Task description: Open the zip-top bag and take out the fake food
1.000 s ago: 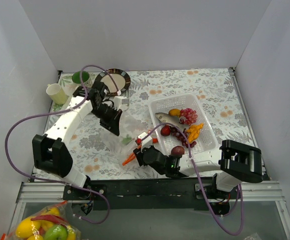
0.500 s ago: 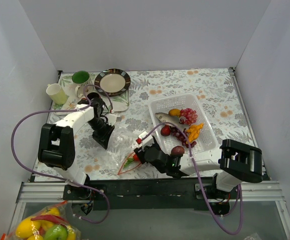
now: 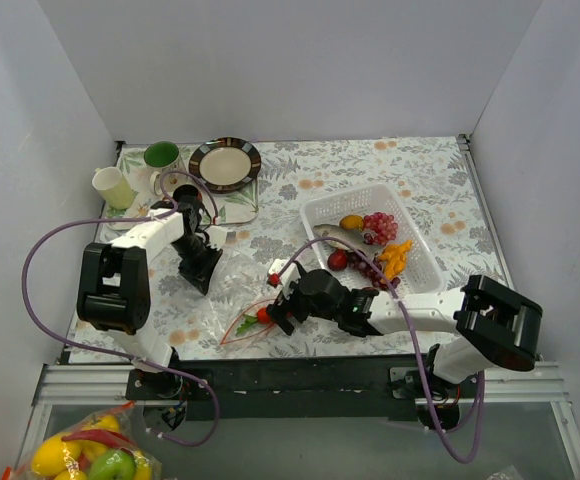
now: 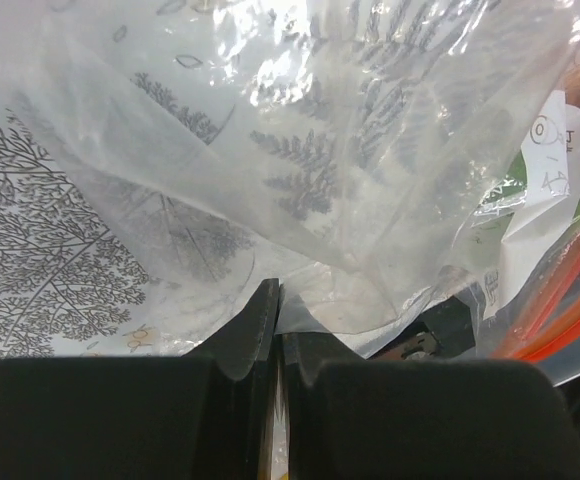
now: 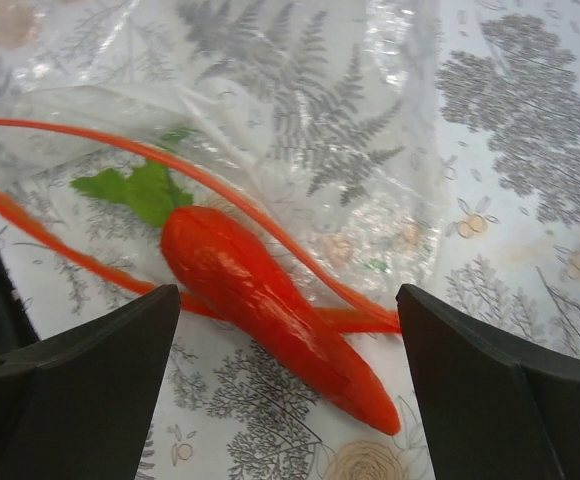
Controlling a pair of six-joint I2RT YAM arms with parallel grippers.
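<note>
The zip-top bag (image 3: 232,292) lies crinkled on the table, and its red-orange zip strip (image 3: 232,333) is open in a loop. My left gripper (image 3: 203,263) is shut on the bag's closed end, and the left wrist view shows clear plastic (image 4: 320,150) pinched between the jaws (image 4: 278,300). A red carrot (image 5: 260,300) with green leaves lies across the zip strip (image 5: 270,215), its tip out on the table. It also shows in the top view (image 3: 263,316). My right gripper (image 5: 288,292) is open, its jaws on either side of the carrot and apart from it.
A clear perforated basket (image 3: 415,225) at right holds a fish (image 3: 330,233), an orange fruit (image 3: 350,222), grapes (image 3: 377,229) and orange pieces (image 3: 395,260). A plate (image 3: 225,163), a green cup (image 3: 162,155) and a cream cup (image 3: 112,186) stand at the back left.
My left gripper has lowered the bag from a raised hold down onto the table. My right gripper has opened wider over the carrot at the bag's mouth.
</note>
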